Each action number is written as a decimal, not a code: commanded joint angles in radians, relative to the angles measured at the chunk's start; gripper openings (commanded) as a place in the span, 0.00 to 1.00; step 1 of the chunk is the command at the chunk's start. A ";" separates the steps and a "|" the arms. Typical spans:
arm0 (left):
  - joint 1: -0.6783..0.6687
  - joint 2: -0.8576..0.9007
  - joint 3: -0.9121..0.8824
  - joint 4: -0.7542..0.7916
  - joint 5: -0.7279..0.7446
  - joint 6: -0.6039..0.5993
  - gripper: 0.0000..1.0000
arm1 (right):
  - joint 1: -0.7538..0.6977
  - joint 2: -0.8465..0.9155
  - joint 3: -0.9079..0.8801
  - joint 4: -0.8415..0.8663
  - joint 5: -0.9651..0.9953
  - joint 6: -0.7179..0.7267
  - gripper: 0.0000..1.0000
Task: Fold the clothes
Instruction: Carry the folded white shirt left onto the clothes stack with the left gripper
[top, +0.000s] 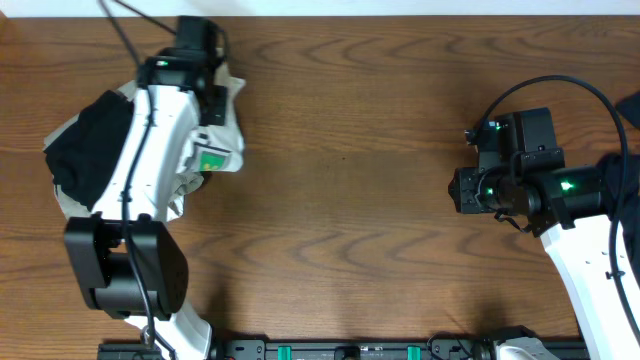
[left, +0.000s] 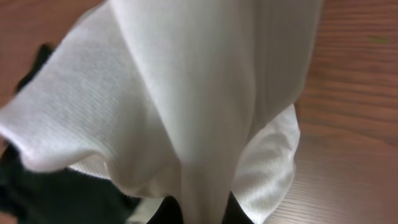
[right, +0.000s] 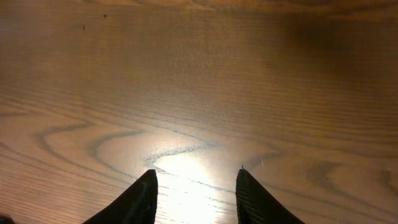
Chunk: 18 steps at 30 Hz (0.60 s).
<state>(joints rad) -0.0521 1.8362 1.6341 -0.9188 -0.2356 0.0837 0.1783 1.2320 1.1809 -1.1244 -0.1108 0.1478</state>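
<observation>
Left gripper (top: 205, 80) is clamped on the white shirt (left: 186, 93), which hangs in the air beside one black garment (top: 95, 150) at the left of the table (top: 350, 150). The right gripper (right: 196, 171) stands open and empty. We judge folding barely begun: nothing lies flat. We count at least three garments and two grippers.

Brown wood-grain table (top: 350, 150); bright glare patch (right: 189, 177) in right wrist view; pale strip (top: 400, 6) beyond far edge.

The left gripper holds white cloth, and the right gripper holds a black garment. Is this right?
Not quite. The right gripper holds nothing: the right wrist view shows its fingers apart over bare table. The left gripper does hold the white cloth.
</observation>
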 joint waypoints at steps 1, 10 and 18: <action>0.071 -0.028 0.035 -0.002 -0.028 -0.006 0.06 | -0.007 -0.009 -0.002 0.002 0.010 -0.015 0.40; 0.258 -0.034 0.035 0.000 0.100 -0.109 0.06 | -0.007 -0.006 -0.002 0.006 0.010 -0.015 0.40; 0.399 -0.086 0.035 0.003 0.203 -0.158 0.06 | -0.008 -0.001 -0.003 0.008 0.010 -0.015 0.41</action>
<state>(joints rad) 0.2989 1.8149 1.6352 -0.9173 -0.0647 -0.0280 0.1780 1.2324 1.1809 -1.1175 -0.1108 0.1478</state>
